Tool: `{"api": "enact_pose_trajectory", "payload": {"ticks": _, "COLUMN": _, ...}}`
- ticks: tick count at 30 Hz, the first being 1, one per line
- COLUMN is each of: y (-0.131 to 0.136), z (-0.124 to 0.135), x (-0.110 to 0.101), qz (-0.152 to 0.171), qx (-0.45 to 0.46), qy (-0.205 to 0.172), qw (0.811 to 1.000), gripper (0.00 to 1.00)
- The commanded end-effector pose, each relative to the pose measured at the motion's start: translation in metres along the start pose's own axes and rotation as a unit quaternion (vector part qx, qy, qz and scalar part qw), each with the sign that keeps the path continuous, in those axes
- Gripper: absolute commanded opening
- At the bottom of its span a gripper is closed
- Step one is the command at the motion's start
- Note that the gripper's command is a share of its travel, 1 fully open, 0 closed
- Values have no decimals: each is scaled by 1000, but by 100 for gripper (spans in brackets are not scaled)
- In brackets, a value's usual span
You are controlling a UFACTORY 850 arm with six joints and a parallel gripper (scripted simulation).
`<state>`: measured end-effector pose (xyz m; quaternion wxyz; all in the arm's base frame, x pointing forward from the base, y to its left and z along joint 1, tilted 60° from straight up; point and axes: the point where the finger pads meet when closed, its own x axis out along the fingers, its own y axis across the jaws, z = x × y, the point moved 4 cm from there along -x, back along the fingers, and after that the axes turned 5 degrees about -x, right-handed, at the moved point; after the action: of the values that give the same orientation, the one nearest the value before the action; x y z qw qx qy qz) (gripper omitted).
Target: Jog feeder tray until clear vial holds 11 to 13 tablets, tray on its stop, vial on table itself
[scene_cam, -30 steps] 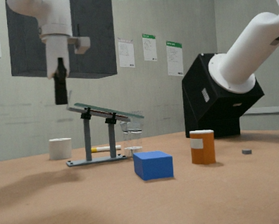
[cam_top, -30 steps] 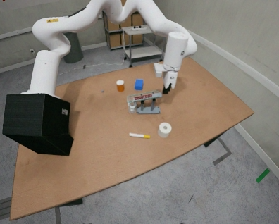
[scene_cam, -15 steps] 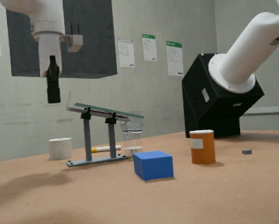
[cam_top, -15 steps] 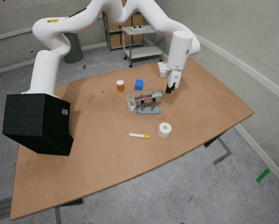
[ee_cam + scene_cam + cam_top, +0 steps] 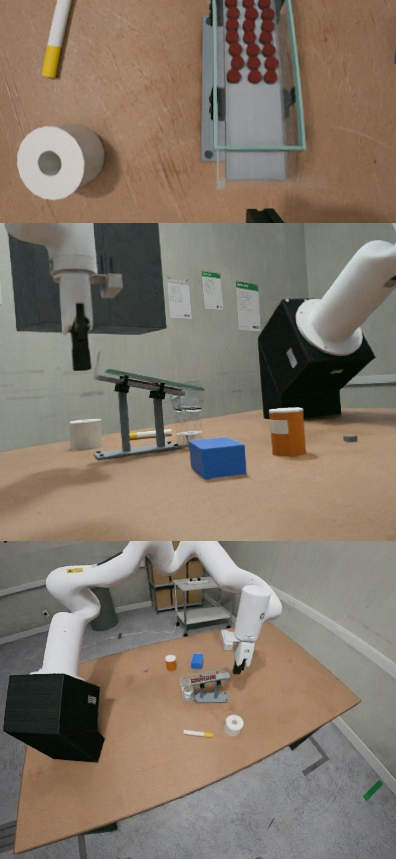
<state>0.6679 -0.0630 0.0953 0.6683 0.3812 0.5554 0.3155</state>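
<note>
I keep the tool (image 5: 80, 354) fully closed and empty, a blunt pusher hanging above the raised end of the feeder tray (image 5: 205, 677). At the tray's low end, 9 o'clock, the clear vial (image 5: 188, 416) stands on the table (image 5: 150, 771) to catch red tablets (image 5: 253, 49).

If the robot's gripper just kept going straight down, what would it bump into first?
Probably the bare wooden table. The shut gripper hangs pointing down just past the raised end of the feeder tray. In the wrist view the tray lies ahead of the jaws, not under them, though depth is unclear.
</note>
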Motion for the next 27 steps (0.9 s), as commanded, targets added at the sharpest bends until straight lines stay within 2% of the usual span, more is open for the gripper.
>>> {"api": "enact_pose_trajectory", "payload": {"ticks": 1, "y": 1, "z": -11, "x": 2, "qz": 0, "qx": 0, "qy": -1, "qw": 1000, "gripper": 0}}
{"api": "enact_pose_trajectory", "payload": {"ticks": 16, "y": 2, "z": -18, "x": 4, "qz": 0, "qx": 0, "qy": -1, "qw": 1000, "gripper": 0}}
{"api": "enact_pose_trajectory", "payload": {"ticks": 21, "y": -1, "z": 9, "x": -3, "qz": 0, "qx": 0, "qy": -1, "qw": 1000, "gripper": 0}}
{"api": "enact_pose_trajectory", "payload": {"ticks": 27, "y": -1, "z": 10, "x": -4, "qz": 0, "qx": 0, "qy": -1, "qw": 1000, "gripper": 0}}
